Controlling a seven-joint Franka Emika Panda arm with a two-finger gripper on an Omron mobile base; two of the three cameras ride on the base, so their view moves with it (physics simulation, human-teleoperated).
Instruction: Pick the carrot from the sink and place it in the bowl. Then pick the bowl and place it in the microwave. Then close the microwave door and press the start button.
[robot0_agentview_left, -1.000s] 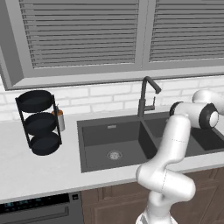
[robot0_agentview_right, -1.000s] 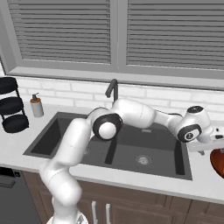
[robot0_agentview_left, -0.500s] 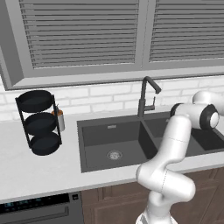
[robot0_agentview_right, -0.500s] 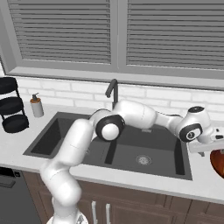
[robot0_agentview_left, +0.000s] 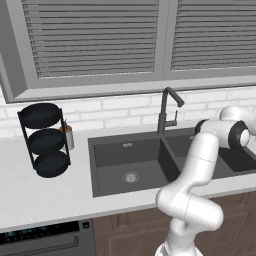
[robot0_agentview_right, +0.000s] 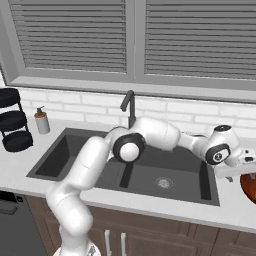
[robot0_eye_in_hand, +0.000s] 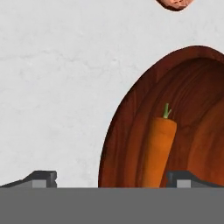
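The orange carrot (robot0_eye_in_hand: 158, 148) lies inside the reddish-brown bowl (robot0_eye_in_hand: 131, 131), its green stub pointing away from the hand. The bowl (robot0_agentview_right: 250, 189) sits on the white counter to the right of the dark double sink (robot0_agentview_right: 125, 165). My gripper (robot0_eye_in_hand: 111, 177) hovers over the bowl's left rim with its jaws wide open and nothing between the fingertips (robot0_eye_in_hand: 41, 177). From the right base view, the gripper (robot0_agentview_right: 246, 169) hangs just above the bowl at the frame's right edge. The sink (robot0_agentview_left: 130, 160) also appears in the left base view.
The dark gooseneck faucet (robot0_agentview_right: 129, 105) stands behind the sink. A black three-tier rack (robot0_agentview_left: 44, 140) and a soap bottle (robot0_agentview_left: 69, 137) stand on the counter to the sink's left. A small reddish-brown object (robot0_eye_in_hand: 175, 4) lies on the counter beyond the bowl.
The hand has edged slightly down toward the bowl. The jaws stay wide open.
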